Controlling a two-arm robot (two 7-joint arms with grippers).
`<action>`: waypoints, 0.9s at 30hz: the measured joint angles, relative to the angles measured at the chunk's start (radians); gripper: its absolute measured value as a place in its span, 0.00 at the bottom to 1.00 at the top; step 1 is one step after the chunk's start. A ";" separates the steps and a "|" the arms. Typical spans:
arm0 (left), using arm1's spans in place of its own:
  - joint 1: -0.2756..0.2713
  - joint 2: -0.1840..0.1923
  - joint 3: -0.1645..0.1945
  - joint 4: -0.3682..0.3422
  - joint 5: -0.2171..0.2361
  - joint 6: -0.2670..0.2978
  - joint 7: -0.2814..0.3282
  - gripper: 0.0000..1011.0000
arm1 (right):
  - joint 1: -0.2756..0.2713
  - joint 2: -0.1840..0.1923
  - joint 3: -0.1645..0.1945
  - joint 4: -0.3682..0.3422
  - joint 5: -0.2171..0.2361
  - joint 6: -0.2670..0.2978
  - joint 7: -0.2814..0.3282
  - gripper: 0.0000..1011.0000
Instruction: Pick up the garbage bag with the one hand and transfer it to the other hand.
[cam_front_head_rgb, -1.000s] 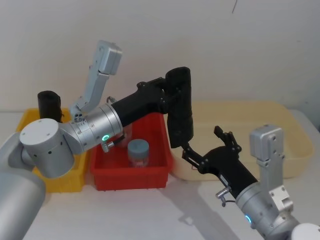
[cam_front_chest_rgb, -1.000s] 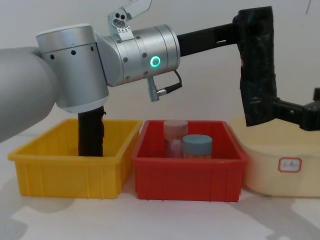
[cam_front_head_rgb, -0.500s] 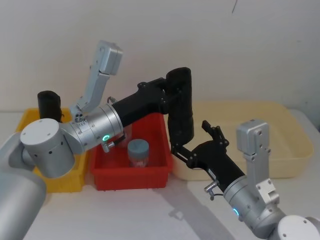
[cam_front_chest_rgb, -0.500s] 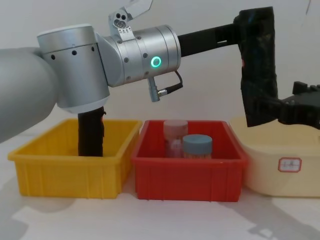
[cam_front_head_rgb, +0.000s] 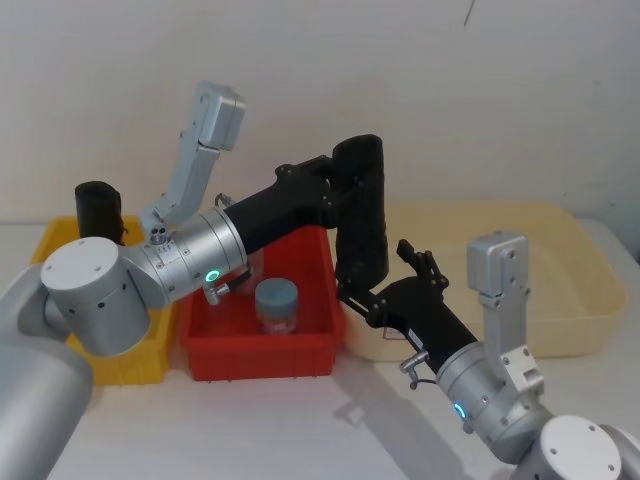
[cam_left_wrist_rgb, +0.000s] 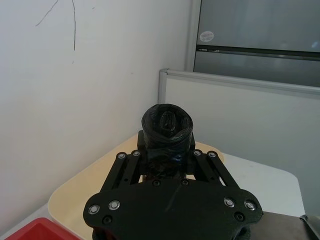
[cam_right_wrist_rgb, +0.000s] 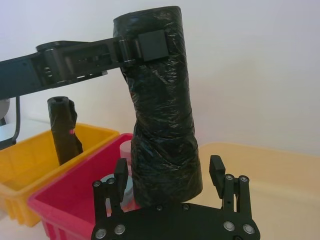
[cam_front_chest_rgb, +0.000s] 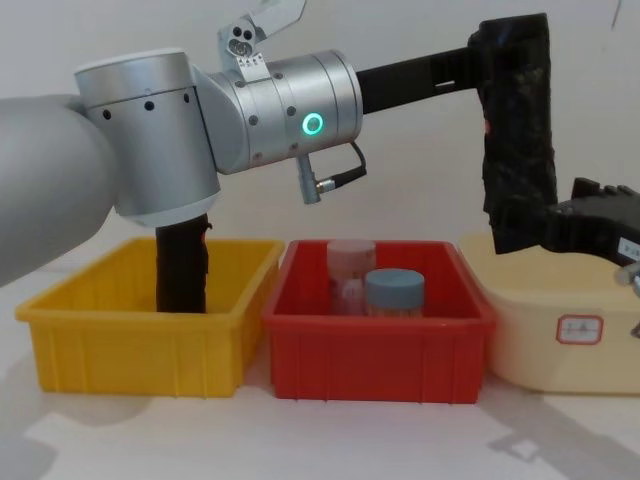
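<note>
Clamping shut on the bag (cam_front_head_rgb: 362, 235) near its top, the left gripper (cam_front_head_rgb: 345, 188) is holding it upright in midair, above where the red bin (cam_front_chest_rgb: 380, 350) meets the tub (cam_front_chest_rgb: 560, 355). The right gripper (cam_right_wrist_rgb: 168, 167) is spreading wide, its fingers (cam_right_wrist_rgb: 216, 169) flanking the bag's base without touching it.

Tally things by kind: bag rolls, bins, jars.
Bag rolls: 2 (garbage bag in left pincer, right pincer open around its base; second roll in yellow bin)
Bins: 3 (yellow bin, red bin, beige tub)
Jars: 2 (blue-lidded jar, translucent jar, both in red bin)
Total: 7
</note>
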 joint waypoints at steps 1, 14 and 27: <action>0.000 0.000 0.000 0.000 0.000 0.000 0.000 0.37 | 0.003 -0.003 0.000 0.005 0.001 -0.001 0.002 0.99; 0.000 0.000 0.000 0.000 0.000 0.000 0.000 0.37 | 0.048 -0.032 0.007 0.074 0.012 -0.012 0.028 0.99; 0.000 0.000 0.000 0.000 0.000 0.000 0.000 0.37 | 0.083 -0.046 0.001 0.115 -0.006 -0.008 0.043 0.99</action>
